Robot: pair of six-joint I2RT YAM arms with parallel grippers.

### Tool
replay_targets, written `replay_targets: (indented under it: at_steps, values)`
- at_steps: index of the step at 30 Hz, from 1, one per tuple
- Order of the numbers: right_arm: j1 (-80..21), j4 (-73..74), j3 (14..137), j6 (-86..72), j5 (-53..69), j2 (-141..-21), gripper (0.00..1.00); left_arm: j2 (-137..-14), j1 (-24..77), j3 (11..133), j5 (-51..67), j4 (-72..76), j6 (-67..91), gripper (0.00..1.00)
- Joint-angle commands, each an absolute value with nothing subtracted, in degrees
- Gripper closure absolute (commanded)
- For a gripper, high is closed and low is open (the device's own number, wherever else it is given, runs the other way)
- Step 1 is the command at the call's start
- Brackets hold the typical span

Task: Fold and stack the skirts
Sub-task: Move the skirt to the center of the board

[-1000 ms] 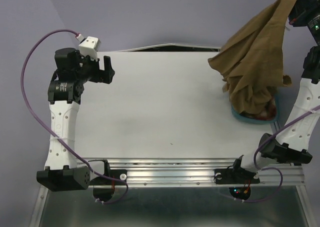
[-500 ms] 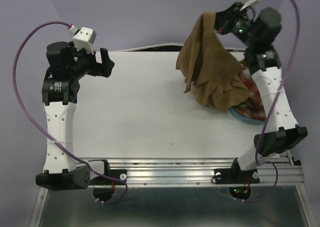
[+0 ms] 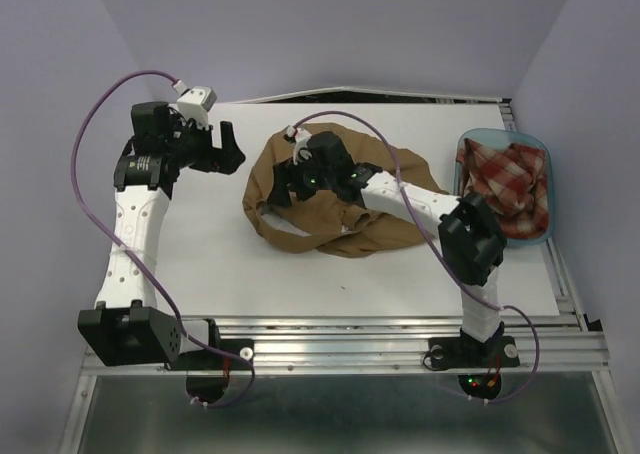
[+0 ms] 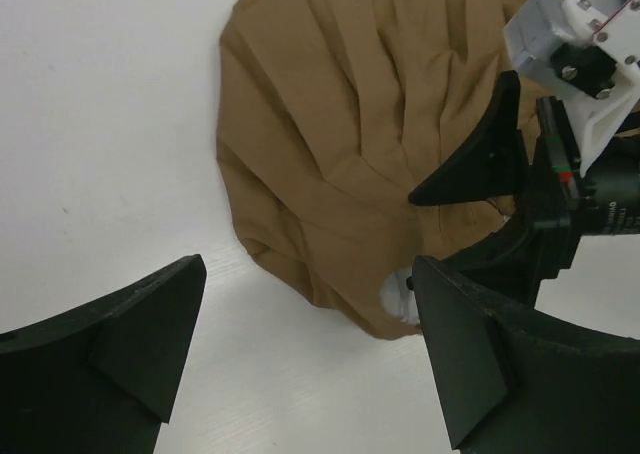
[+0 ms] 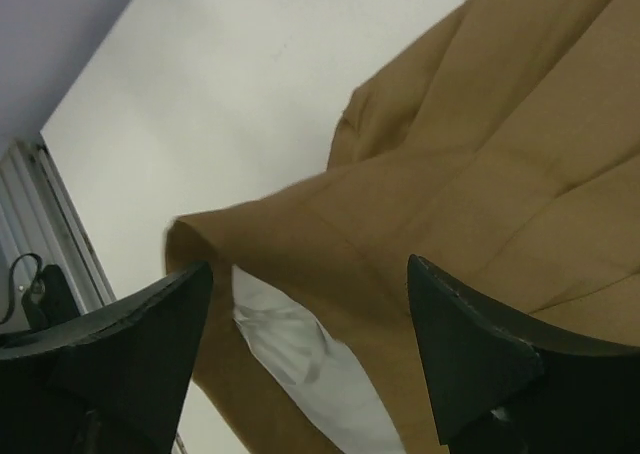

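The tan-brown skirt lies crumpled in a heap on the middle of the white table. My right gripper hangs just over the heap's left part, open, with nothing between its fingers. In the right wrist view the gripper looks down on tan cloth and a white inner lining. My left gripper is open a short way left of the heap. Its wrist view shows the pleated skirt ahead of the gripper. The red-and-cream plaid skirt sits bunched in the tub.
A translucent blue tub stands at the table's right edge, holding the plaid skirt. The right arm's forearm stretches across the tan heap. Purple cables loop above both arms. An aluminium rail runs along the near edge.
The right arm swung the tan skirt from above the tub leftward and down onto the table's middle, then opened and let it go. The plaid skirt now shows in the tub. The left arm edged right.
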State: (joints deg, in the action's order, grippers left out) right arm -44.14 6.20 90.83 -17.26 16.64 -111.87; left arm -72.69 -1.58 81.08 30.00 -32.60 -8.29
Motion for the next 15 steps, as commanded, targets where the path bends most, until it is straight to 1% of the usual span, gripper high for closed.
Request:
replay_targets:
  at_steps: [1, 4, 5, 8, 9, 10, 11, 12, 14, 15]
  values:
    - [-43.2, 7.3, 100.5, -8.5, 12.8, -111.1, 0.08, -73.0, -2.1, 79.2, 32.3, -31.3, -9.8, 0.04]
    - [-43.2, 16.8, 103.4, -1.6, 8.5, -108.8, 0.02, -73.7, -2.5, 78.2, 32.5, -31.9, -12.1, 0.04]
    - [-43.2, 20.8, 102.9, 0.3, 7.2, -106.1, 0.02, -74.1, -2.7, 78.0, 32.4, -32.4, -12.5, 0.04]
    - [-40.9, 22.8, 94.2, 2.0, 4.2, -99.9, 0.03, -76.2, -2.7, 78.1, 34.6, -35.2, -16.0, 0.07]
    - [-39.9, 22.8, 91.2, 1.5, 4.1, -97.7, 0.05, -76.7, -2.6, 77.9, 35.2, -36.0, -17.1, 0.09]
    - [-37.7, 23.1, 86.0, 0.9, 4.3, -93.9, 0.1, -77.6, -2.6, 77.6, 35.4, -37.1, -19.1, 0.12]
    - [-36.6, 24.2, 83.7, 0.3, 4.6, -92.4, 0.13, -78.0, -2.4, 77.5, 35.2, -37.7, -20.3, 0.14]
    - [-34.2, 25.0, 79.9, 0.2, 6.1, -90.2, 0.18, -78.8, -1.3, 77.8, 33.7, -39.5, -21.4, 0.16]
    - [-32.3, 25.8, 76.0, -1.4, 8.0, -88.1, 0.21, -79.1, -0.3, 78.2, 32.4, -41.0, -24.4, 0.17]
    - [-31.7, 25.8, 74.0, -0.6, 9.8, -86.3, 0.25, -78.9, 2.3, 78.6, 30.0, -41.3, -25.9, 0.17]
